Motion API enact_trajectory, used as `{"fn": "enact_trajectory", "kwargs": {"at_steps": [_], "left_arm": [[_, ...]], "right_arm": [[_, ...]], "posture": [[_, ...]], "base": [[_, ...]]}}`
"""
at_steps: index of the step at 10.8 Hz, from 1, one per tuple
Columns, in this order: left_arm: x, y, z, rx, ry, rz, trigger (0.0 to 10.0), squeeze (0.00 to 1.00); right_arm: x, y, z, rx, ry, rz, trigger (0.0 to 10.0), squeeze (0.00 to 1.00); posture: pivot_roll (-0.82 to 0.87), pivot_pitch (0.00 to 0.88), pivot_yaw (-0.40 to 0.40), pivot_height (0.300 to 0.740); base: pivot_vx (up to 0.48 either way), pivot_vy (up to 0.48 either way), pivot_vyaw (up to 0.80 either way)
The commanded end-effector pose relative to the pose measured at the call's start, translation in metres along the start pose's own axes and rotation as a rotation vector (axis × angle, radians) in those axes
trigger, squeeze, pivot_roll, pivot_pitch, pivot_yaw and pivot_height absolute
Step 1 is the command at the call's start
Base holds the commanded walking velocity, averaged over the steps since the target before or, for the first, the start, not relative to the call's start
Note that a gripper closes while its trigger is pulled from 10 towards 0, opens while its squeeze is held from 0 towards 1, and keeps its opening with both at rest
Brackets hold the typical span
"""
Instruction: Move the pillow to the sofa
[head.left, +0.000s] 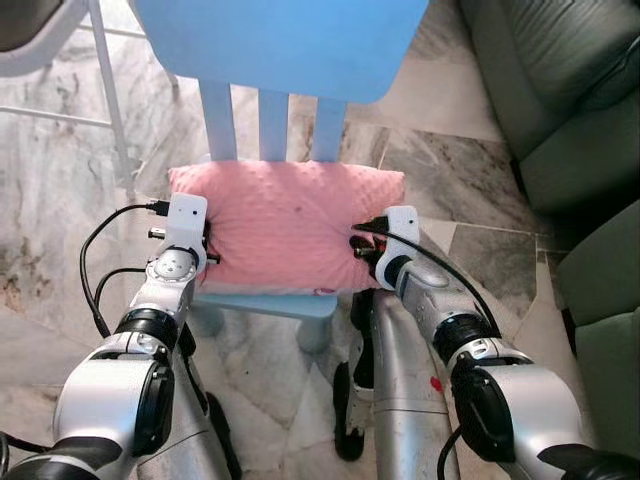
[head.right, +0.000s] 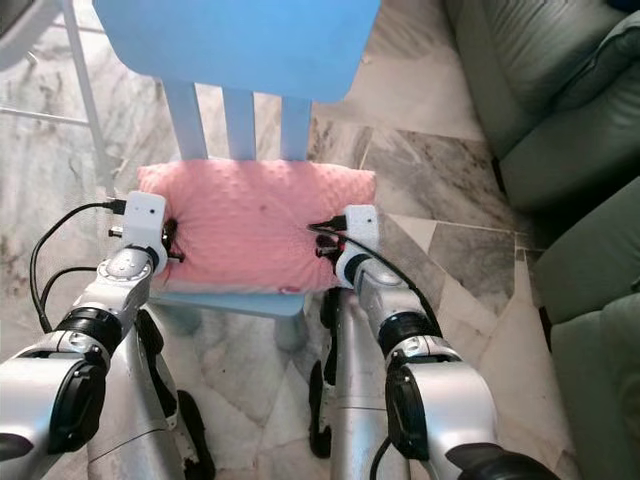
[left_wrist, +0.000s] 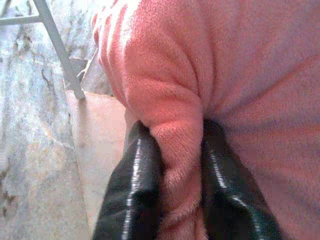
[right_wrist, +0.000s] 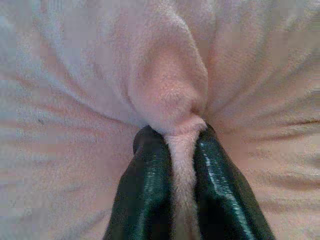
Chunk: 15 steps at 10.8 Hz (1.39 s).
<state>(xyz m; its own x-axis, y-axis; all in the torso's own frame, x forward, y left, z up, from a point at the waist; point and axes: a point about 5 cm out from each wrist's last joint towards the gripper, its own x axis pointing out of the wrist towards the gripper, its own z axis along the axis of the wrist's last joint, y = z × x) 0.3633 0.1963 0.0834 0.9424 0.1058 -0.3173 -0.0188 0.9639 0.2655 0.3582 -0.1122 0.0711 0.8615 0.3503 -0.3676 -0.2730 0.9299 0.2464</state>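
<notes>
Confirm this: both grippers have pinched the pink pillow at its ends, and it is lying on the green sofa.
Not quite. Both grippers, the left gripper and the right gripper, do pinch folds of the pink pillow at its ends, but it lies on the seat of the blue chair, as the left eye view shows. The green sofa stands apart, to the robot's right.

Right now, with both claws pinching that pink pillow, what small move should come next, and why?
Probably a gentle lift straight up. The left gripper and right gripper each pinch a fold of the pillow, which lies on the blue chair; the sofa waits to the right.
</notes>
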Motion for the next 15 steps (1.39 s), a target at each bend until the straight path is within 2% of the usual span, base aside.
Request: {"fn": "enact_trajectory", "kwargs": {"at_steps": [1, 2, 3, 5, 6, 7, 8, 9, 10, 11, 12, 13, 14, 15], "left_arm": [[-0.001, -0.002, -0.007, 0.006, 0.034, 0.007, 0.0, 0.0], [0.0, -0.002, -0.001, 0.007, 0.005, 0.007, 0.0, 0.0], [0.0, 0.001, 0.008, 0.004, -0.056, 0.037, 0.0, 0.0], [-0.004, 0.006, 0.011, 0.015, -0.137, 0.068, 0.0, 0.0], [-0.02, 0.008, 0.009, 0.014, -0.273, 0.09, 0.0, 0.0], [-0.028, 0.008, 0.007, 0.03, -0.312, 0.092, 0.0, 0.0], [-0.043, 0.012, 0.002, 0.024, -0.344, 0.115, 0.0, 0.0], [-0.065, 0.014, -0.006, 0.035, -0.388, 0.137, 0.0, 0.0], [-0.079, 0.014, -0.014, 0.037, -0.385, 0.145, 0.0, 0.0], [-0.09, 0.015, -0.026, 0.033, -0.357, 0.164, 0.0, 0.0], [-0.099, 0.01, -0.03, 0.036, -0.351, 0.152, 0.0, 0.0], [-0.1, 0.003, -0.03, 0.032, -0.351, 0.12, 0.0, 0.0], [-0.098, -0.01, -0.031, -0.018, -0.32, 0.047, 7.5, 0.0], [-0.092, -0.026, -0.028, -0.005, -0.331, -0.035, 10.0, 0.0]], "right_arm": [[-0.003, -0.007, -0.014, 0.034, 0.045, -0.037, 0.0, 0.0], [-0.006, -0.016, -0.009, 0.025, 0.005, -0.096, 0.0, 0.0], [-0.008, -0.021, -0.005, 0.021, -0.022, -0.1, 0.0, 0.0], [-0.015, -0.029, -0.001, 0.02, -0.09, -0.087, 0.0, 0.0], [-0.029, -0.038, -0.007, -0.062, -0.159, -0.113, 0.0, 0.0], [-0.035, -0.04, -0.012, -0.079, -0.187, -0.119, 0.0, 0.0], [-0.047, -0.041, -0.02, -0.062, -0.233, -0.136, 0.0, 0.0], [-0.064, -0.039, -0.035, -0.099, -0.264, -0.153, 0.0, 0.0], [-0.076, -0.035, -0.046, -0.16, -0.263, -0.175, 0.0, 0.0], [-0.086, -0.031, -0.048, -0.198, -0.31, -0.2, 0.0, 0.0], [-0.094, -0.024, -0.043, -0.22, -0.361, -0.209, 0.0, 0.0], [-0.094, -0.019, -0.038, -0.239, -0.375, -0.194, 0.0, 0.0], [-0.093, -0.015, -0.039, -0.281, -0.35, -0.184, 10.0, 0.0], [-0.09, -0.015, -0.04, -0.287, -0.335, -0.19, 10.0, 0.0]], "posture": [[-0.06, 0.172, -0.069, 0.445], [-0.05, 0.171, -0.067, 0.445], [-0.05, 0.163, -0.069, 0.445], [-0.05, 0.121, -0.064, 0.445], [-0.04, 0.068, -0.062, 0.445], [-0.03, 0.048, -0.061, 0.445], [-0.02, 0.009, -0.059, 0.445], [0.0, 0.0, -0.058, 0.445], [0.01, 0.0, -0.058, 0.445], [0.02, 0.0, -0.056, 0.445], [0.03, 0.0, -0.06, 0.445], [0.02, 0.0, -0.062, 0.445], [0.02, 0.0, -0.069, 0.445], [0.01, 0.0, -0.063, 0.445]], "base": [[0.0, 0.0, 0.0], [0.0, 0.0, 0.0], [0.0, 0.0, 0.0], [0.0, 0.0, 0.0], [0.0, 0.0, 0.0], [0.0, 0.0, 0.0], [0.0, 0.0, 0.0], [0.0, 0.0, 0.0], [0.0, 0.0, 0.0], [0.0, 0.0, 0.0], [0.0, 0.0, 0.0], [0.0, 0.0, 0.0], [0.0, 0.0, 0.0], [0.0, 0.0, 0.0]]}}
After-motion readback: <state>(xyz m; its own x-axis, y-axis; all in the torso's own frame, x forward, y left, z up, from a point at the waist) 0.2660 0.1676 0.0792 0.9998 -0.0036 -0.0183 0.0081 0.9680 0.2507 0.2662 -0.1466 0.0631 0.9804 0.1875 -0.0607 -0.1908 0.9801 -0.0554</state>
